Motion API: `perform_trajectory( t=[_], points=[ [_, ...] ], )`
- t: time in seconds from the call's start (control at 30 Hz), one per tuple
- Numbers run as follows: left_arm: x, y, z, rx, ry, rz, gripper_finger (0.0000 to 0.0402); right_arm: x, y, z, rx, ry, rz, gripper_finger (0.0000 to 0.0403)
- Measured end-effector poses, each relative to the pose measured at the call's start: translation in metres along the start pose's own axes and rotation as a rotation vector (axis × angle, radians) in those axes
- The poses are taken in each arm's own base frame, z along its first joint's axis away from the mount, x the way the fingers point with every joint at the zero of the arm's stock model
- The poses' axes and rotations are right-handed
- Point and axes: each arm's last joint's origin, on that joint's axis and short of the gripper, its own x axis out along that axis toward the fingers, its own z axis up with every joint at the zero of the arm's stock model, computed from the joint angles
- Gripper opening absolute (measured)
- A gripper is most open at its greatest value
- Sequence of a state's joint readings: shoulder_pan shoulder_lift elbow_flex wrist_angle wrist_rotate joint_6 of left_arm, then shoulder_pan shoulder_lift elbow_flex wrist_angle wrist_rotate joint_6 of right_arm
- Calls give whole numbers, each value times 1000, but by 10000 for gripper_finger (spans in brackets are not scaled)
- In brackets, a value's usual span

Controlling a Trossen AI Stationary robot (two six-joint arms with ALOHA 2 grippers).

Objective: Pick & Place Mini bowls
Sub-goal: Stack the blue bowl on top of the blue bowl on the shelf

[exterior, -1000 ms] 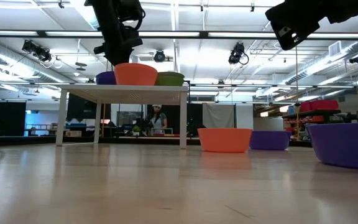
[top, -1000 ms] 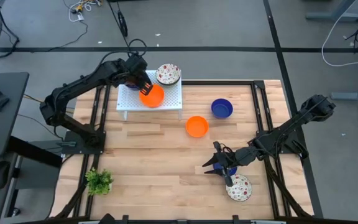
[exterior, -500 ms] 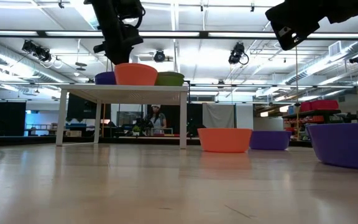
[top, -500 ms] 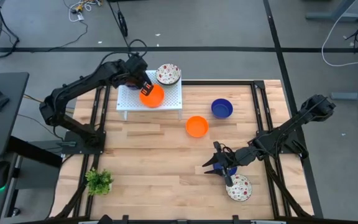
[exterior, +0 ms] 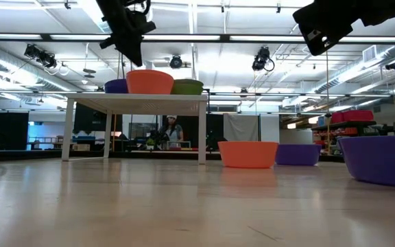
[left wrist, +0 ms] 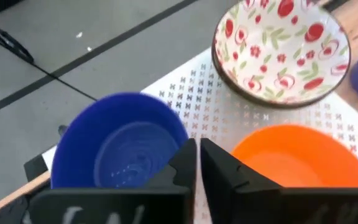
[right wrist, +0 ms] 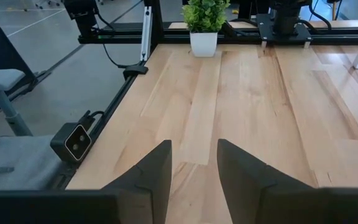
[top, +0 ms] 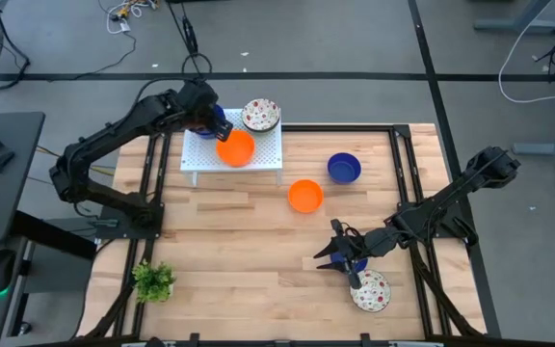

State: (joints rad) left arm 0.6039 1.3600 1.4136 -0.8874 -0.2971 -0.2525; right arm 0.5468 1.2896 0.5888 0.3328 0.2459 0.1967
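My left gripper (top: pixel 216 123) (left wrist: pixel 197 163) hangs shut above the white perforated rack (top: pixel 261 157), over the gap between a blue bowl (left wrist: pixel 120 146) and an orange bowl (top: pixel 236 148) (left wrist: pixel 297 155); in the low view it (exterior: pixel 130 49) is clear above both. A speckled bowl (top: pixel 260 116) (left wrist: pixel 281 53) sits on the rack's far right corner. An orange bowl (top: pixel 305 196) and a blue bowl (top: pixel 344 168) rest on the table. My right gripper (top: pixel 338 255) (right wrist: pixel 194 168) is partly open above another blue bowl, with another speckled bowl (top: pixel 371 290) just to its near right.
A small green plant (top: pixel 152 280) (right wrist: pixel 205 18) stands at the table's near left corner. Black frame rails (top: pixel 393 154) run along the table's sides. Bare wood lies between the rack and the plant. In the low view the rack (exterior: pixel 136 99) stands on legs.
My left gripper has risen from the rim of the orange bowl on the rack and turned a little. That bowl stays where it was. My right arm has kept still.
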Motion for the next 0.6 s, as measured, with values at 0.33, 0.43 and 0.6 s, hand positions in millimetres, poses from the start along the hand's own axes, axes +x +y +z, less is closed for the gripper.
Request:
perform_trajectory(
  t=[0.33,0.43,0.6],
  points=[
    [46,-15,3,47,57,16,4,0,0,0,4,-1,0,130],
    [50,-15,3,45,63,20,6,0,0,0,3,0,0,130],
    [47,-12,4,37,59,9,6,0,0,0,3,0,0,130]
  ],
)
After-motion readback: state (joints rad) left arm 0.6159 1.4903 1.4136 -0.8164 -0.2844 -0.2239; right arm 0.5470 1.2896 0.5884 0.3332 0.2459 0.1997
